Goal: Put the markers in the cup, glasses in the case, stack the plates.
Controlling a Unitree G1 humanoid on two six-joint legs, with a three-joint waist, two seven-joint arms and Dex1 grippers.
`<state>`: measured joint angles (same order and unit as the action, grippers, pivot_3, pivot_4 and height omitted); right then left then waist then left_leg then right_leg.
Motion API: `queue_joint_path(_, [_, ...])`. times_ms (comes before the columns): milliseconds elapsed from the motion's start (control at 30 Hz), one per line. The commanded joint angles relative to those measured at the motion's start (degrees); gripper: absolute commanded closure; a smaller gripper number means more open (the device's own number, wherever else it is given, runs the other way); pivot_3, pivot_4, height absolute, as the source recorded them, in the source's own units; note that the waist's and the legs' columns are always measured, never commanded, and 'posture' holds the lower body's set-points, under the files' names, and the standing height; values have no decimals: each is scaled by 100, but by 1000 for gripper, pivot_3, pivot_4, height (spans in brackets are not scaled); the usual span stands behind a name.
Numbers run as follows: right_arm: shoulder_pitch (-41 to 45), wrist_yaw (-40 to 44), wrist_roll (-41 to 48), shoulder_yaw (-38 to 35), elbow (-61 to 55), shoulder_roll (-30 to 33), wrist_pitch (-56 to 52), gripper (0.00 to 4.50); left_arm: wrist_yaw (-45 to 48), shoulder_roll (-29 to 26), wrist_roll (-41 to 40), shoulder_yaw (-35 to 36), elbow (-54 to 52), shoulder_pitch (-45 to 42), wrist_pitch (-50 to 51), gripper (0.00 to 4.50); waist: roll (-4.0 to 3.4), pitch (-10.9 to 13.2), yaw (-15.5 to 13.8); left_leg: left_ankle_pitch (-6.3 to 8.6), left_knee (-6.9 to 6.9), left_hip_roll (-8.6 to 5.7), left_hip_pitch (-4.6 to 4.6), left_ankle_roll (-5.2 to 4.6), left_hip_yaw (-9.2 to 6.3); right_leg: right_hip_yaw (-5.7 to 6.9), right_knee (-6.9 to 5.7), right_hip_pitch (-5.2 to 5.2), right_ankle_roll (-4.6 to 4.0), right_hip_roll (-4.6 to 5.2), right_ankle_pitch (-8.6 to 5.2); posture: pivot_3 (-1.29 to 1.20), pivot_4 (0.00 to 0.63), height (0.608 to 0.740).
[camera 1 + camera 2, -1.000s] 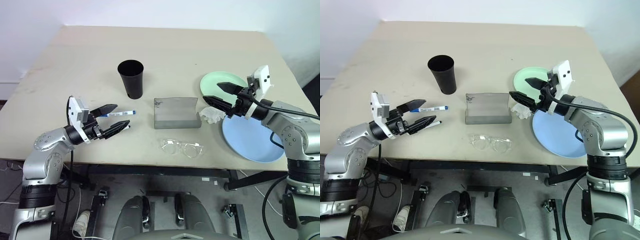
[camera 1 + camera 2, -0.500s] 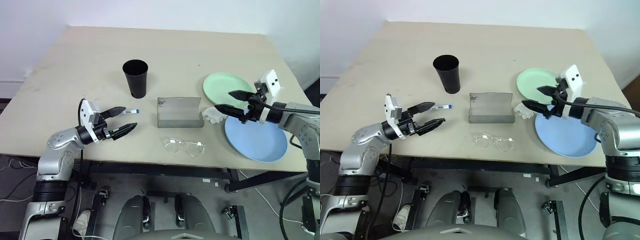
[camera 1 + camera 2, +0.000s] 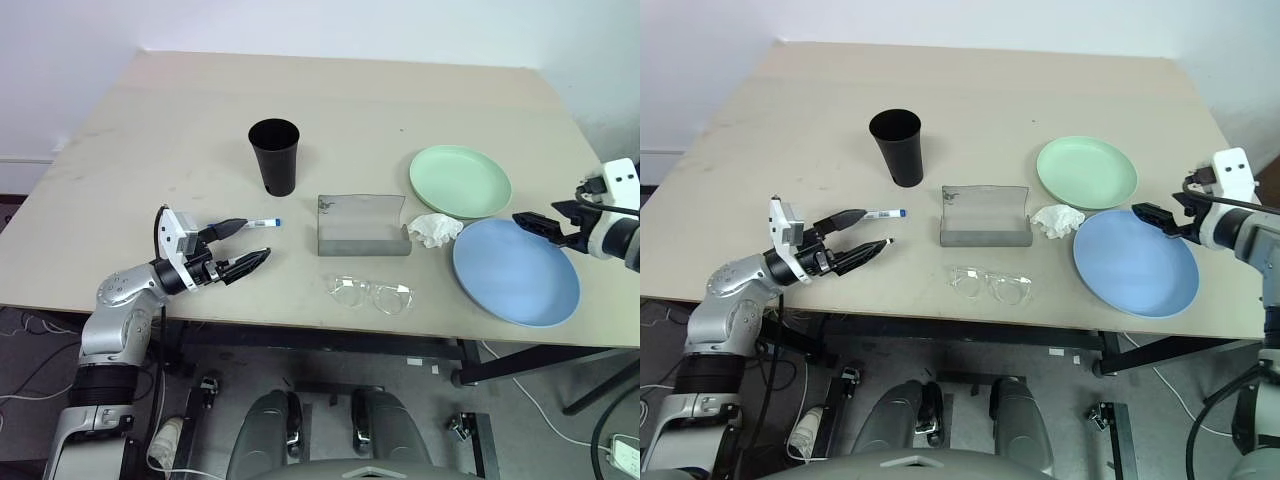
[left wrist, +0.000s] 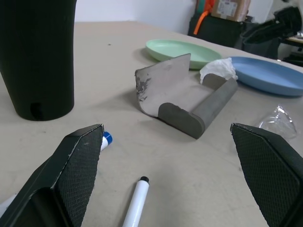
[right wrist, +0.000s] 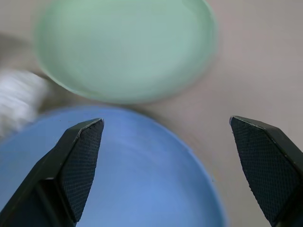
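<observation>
The black cup (image 3: 274, 155) stands upright at mid-table. The grey case (image 3: 362, 225) lies open in front of it, and the clear glasses (image 3: 372, 294) rest nearer the table's front edge. The mint plate (image 3: 460, 181) and the blue plate (image 3: 516, 271) lie side by side on the right. My left gripper (image 3: 255, 239) is open, low over the table, with the blue-capped marker (image 3: 262, 223) by its far finger and the black-capped marker (image 4: 136, 203) between its fingers. My right gripper (image 3: 1160, 197) hangs open over the blue plate's right edge.
A crumpled white paper wad (image 3: 432, 229) lies between the case and the plates. The table's right edge (image 3: 600, 250) runs close beside the blue plate, and the front edge is just on the near side of the left gripper.
My right gripper has swung right, from over the paper wad to the blue plate's right edge. The left gripper stays open by the markers.
</observation>
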<state>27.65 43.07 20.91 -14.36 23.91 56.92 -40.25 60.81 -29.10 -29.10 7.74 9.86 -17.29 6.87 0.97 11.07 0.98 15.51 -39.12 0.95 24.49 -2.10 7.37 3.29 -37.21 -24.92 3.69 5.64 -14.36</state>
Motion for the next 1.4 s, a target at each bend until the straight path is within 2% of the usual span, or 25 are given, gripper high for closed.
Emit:
queue_joint_path(33, [76,52,-176,-95,366,231,90,6,48,32,37,71,83,-153,-219,0,-3,-1,0,-3,0,0,0,-1,1,0,0,0,0,0,0,0,150,710])
queue_joint_path(300, [233,392,-550,312,1008,308,-121,6,5,154,42,44,148,-296,-255,0,-11,-5,12,-6,0,0,-1,-11,1,0,-1,1,1,-2,0,0,150,710])
queue_joint_path(367, [349,461,-621,420,1181,317,-262,374,-16,111,11,39,-27,-303,-140,0,-12,-5,13,-7,-1,0,-1,-12,1,0,-1,1,1,-1,0,0,150,710])
queue_joint_path(433, [493,465,-732,552,1448,292,-366,870,-43,27,-32,41,-263,-332,29,0,-12,-5,12,-8,-1,0,-1,-13,1,0,-1,1,1,-1,1,0,150,710])
queue_joint_path(700, [735,622,-874,722,1634,170,-528,3764,-285,-158,-33,-73,-1011,-275,694,0,-10,-7,11,-8,-2,-1,-3,-8,1,0,2,7,0,-1,0,0,150,710])
queue_joint_path(767, [754,728,-870,728,1593,180,-604,4345,-344,-136,-55,-67,-1124,-236,767,0,-2,-12,43,-2,-4,0,-5,-3,1,-1,2,10,-1,-1,2,0,150,710])
queue_joint_path(800, [759,803,-866,743,1541,198,-659,4477,-365,-130,-72,-57,-1163,-236,815,0,-1,-13,48,0,-4,0,-10,-2,1,-1,2,15,-1,-2,2,0,150,710])
queue_joint_path(1067, [725,1523,-645,618,944,490,-858,4477,-324,-153,-70,-23,-1009,-469,959,0,-9,-13,111,1,-4,6,-13,-6,1,2,-2,14,-3,-3,12,0,150,710])
queue_joint_path(1400, [1283,1810,207,-202,528,726,-1454,4477,1,-211,-36,80,-582,-426,678,0,-25,-6,137,-4,-3,5,0,0,9,0,1,-1,-2,-1,13,0,150,710])
